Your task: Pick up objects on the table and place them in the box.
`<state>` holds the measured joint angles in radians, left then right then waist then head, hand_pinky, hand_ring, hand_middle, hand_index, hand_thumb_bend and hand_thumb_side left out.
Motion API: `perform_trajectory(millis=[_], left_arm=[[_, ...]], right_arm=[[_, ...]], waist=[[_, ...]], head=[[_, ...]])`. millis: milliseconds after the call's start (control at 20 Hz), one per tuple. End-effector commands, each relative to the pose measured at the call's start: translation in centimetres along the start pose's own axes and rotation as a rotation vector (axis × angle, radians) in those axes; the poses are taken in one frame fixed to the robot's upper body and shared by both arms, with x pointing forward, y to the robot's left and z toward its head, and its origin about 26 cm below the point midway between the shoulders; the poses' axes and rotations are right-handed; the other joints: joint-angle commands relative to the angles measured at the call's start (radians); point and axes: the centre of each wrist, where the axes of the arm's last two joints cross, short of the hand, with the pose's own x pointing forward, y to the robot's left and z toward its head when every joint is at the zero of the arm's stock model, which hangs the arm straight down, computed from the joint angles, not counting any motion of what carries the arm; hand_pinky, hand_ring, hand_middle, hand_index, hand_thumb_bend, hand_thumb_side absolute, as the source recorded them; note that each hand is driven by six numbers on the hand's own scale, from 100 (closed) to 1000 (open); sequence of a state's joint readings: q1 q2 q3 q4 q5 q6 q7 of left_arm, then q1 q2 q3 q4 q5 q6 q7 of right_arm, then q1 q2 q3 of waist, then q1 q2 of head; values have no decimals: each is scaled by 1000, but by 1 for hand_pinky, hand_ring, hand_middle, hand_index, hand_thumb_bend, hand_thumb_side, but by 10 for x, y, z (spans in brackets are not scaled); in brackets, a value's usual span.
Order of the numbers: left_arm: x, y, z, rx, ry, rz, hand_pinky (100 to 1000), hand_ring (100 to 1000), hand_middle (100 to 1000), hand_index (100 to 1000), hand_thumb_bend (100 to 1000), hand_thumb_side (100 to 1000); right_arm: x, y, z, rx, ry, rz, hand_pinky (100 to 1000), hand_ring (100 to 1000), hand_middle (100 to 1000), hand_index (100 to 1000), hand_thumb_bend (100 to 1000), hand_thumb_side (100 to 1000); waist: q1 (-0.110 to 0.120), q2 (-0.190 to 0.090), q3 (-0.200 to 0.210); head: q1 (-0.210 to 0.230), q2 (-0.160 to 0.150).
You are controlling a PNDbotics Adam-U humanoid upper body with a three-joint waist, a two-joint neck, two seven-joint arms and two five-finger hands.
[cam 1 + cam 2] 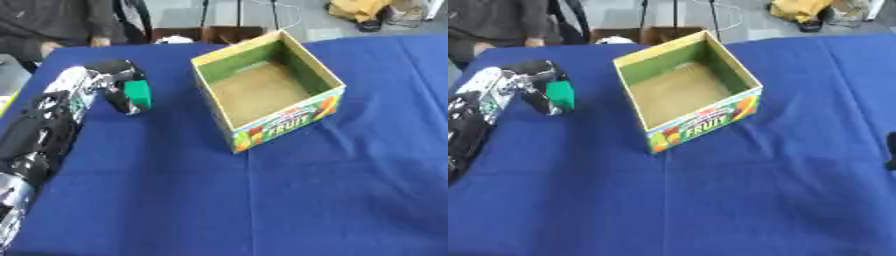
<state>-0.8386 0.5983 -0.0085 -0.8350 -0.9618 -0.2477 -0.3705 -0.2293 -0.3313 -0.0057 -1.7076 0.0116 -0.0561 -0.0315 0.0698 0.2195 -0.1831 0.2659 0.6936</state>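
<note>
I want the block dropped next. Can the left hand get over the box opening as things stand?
Probably yes. The left hand, its fingers curled round the green block, sits just left of the box. The box stands open and looks bare inside, with only blue cloth between them.

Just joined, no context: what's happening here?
The robot's left hand is curled around a small green block, held above the blue tablecloth to the left of the open cardboard FRUIT box. The box looks empty so far. Only a dark sliver shows at the right edge of the right eye view, perhaps the right hand; its state is unclear.
</note>
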Motion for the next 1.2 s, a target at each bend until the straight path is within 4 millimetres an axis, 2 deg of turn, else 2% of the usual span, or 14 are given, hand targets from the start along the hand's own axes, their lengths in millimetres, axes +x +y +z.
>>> perform_trajectory(millis=[50,300,500,600,700,850,1000,1200], left_arm=[[17,46,6,144,-66,-16,252,207,167,418,100,100],[75,91,7,302,-242,-32,257,205,160,416,100,105],[118,103,-2,329,-347,-39,264,208,162,420,100,113],[133,98,-10,302,-371,-57,270,212,167,425,100,115],[138,96,-14,290,-377,-70,270,212,167,425,100,115],[155,73,-31,213,-380,-75,280,223,177,433,100,121],[162,54,-42,155,-374,-95,307,247,201,454,100,128],[168,39,-49,96,-388,-130,368,303,256,503,100,154]], right_arm=[[6,-6,-4,1,-23,18,481,428,583,756,495,597],[5,-5,-3,7,-20,16,481,428,584,756,497,598],[5,-4,-4,16,-23,11,481,428,584,756,490,598],[6,-3,-4,19,-24,10,481,427,584,756,491,598],[6,-3,-5,20,-25,9,481,427,584,756,491,598],[8,-1,-6,27,-33,4,481,427,584,756,492,598],[8,-1,-7,28,-37,2,481,426,584,756,492,597],[9,0,-8,32,-40,-1,481,426,584,756,491,596]], waist=[[-6,-19,2],[-7,-25,-2],[-8,-26,-13],[-10,-25,-19],[-10,-24,-21],[-11,-16,-35],[-11,-10,-44],[-9,-6,-46]], head=[[0,2],[5,7],[14,6],[18,2],[20,2],[27,-6],[31,-9],[33,-10]])
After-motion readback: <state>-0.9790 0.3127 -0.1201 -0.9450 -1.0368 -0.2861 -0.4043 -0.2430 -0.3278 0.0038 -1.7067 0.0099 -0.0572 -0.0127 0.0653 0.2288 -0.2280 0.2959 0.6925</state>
